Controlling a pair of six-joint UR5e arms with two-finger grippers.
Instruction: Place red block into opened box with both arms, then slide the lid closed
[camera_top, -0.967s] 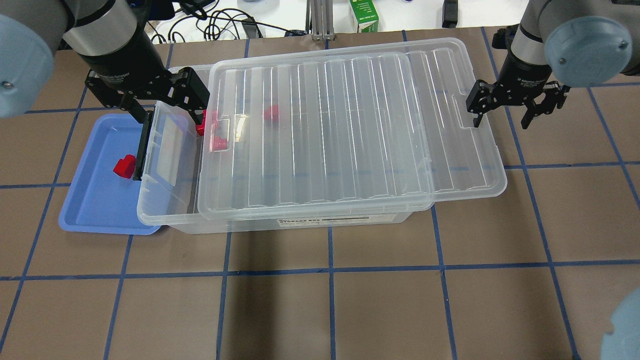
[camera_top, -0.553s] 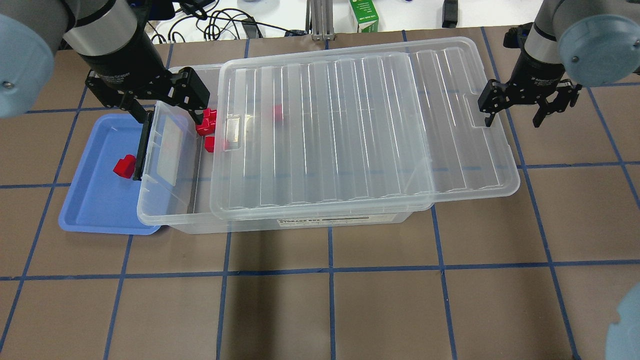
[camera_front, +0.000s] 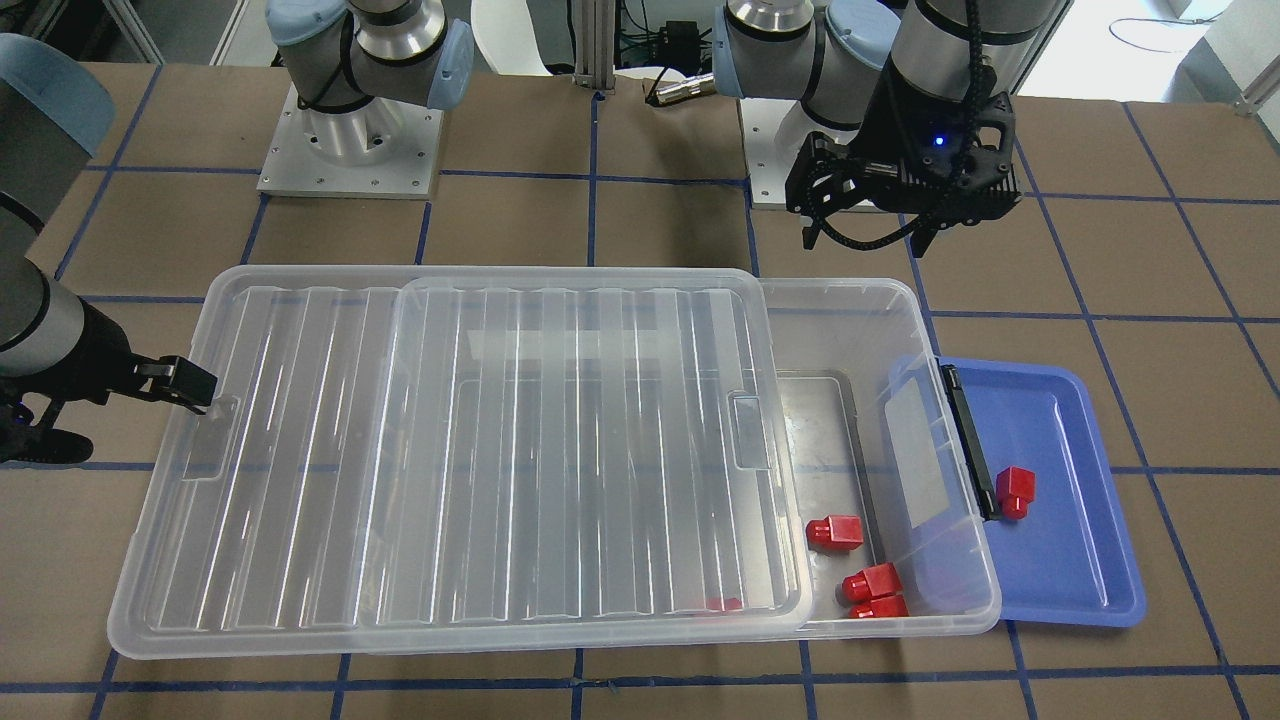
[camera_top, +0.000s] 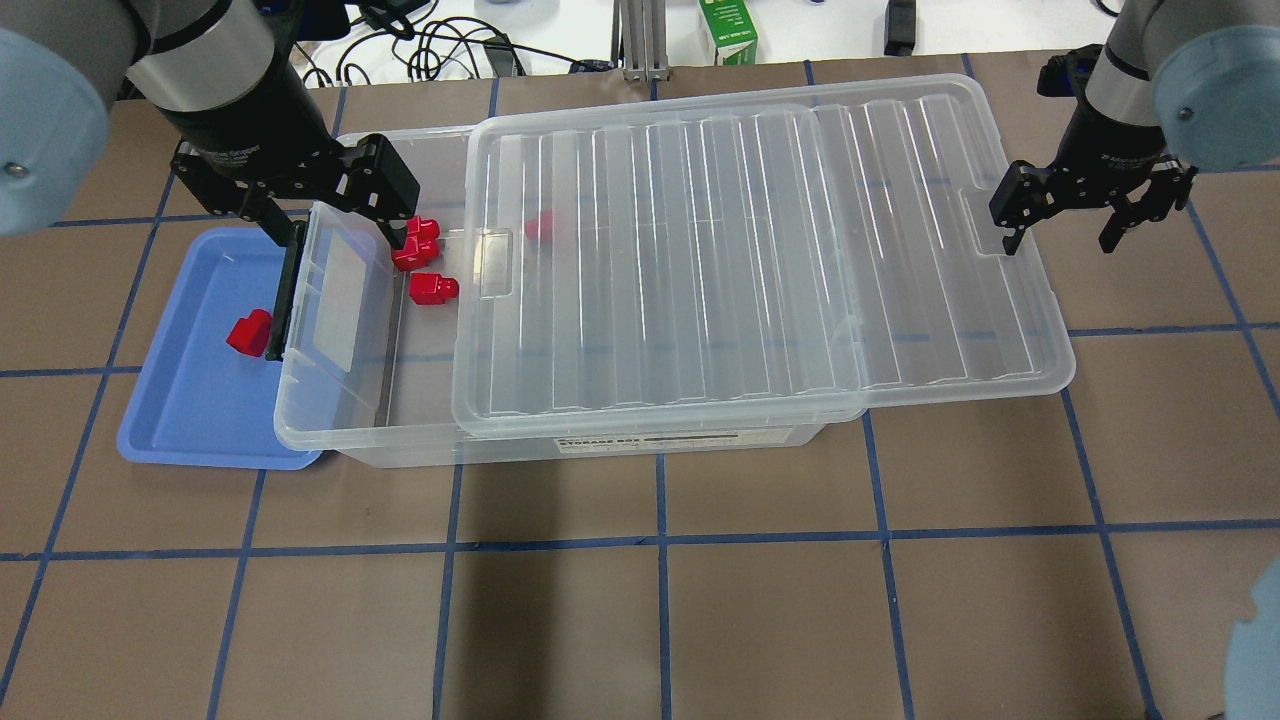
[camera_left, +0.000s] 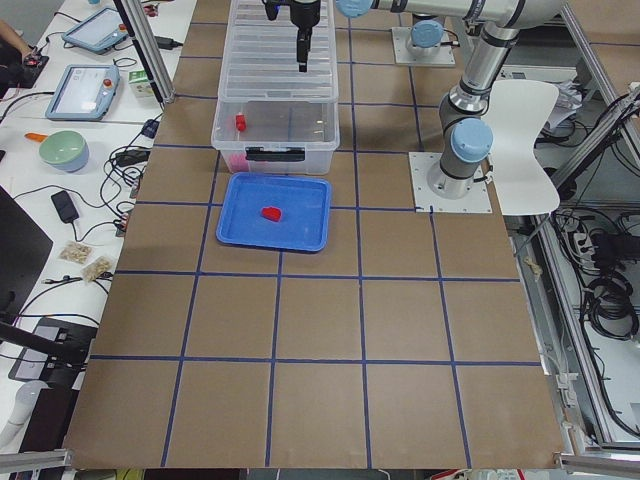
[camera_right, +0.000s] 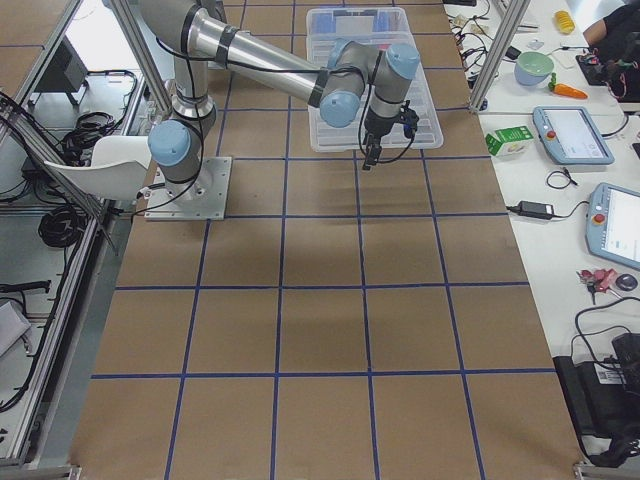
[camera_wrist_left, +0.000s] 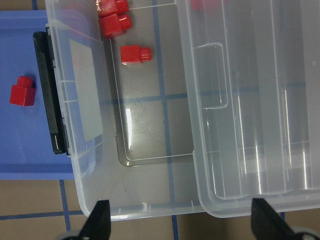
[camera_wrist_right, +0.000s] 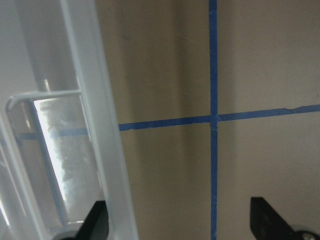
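Box: the box (camera_top: 300, 410) runs left to right across the table, its labelled long wall on the near side.
Lid: the lid (camera_top: 760, 260) sits shifted right, overhanging the right end, so the left end is open. It looks light, broad and bendy, and I'd push it at an end notch.
Red block: the red block (camera_top: 250, 332) lies in the blue tray (camera_top: 190, 400) on the left, close beside the box's black bar (camera_top: 285, 300).
Handling: it looks small, light, hard and smooth; I'd pinch the flat sides of the cube, not the stub.
In the way: the bar and end wall stand between tray and opening, and leave little room for a finger on that side.
Inside: three blocks (camera_top: 432, 288) lie in the open far corner, and another block (camera_top: 540, 227) lies under the lid.
Left gripper: the left gripper (camera_top: 340, 215) hovers over the box's far left end, fingers spread, holding nothing.
Right gripper: the right gripper (camera_top: 1060, 235) is spread too, with one finger seemingly at the lid's right notch.
Far edge: cables (camera_top: 440, 50) and a green carton (camera_top: 728, 32).
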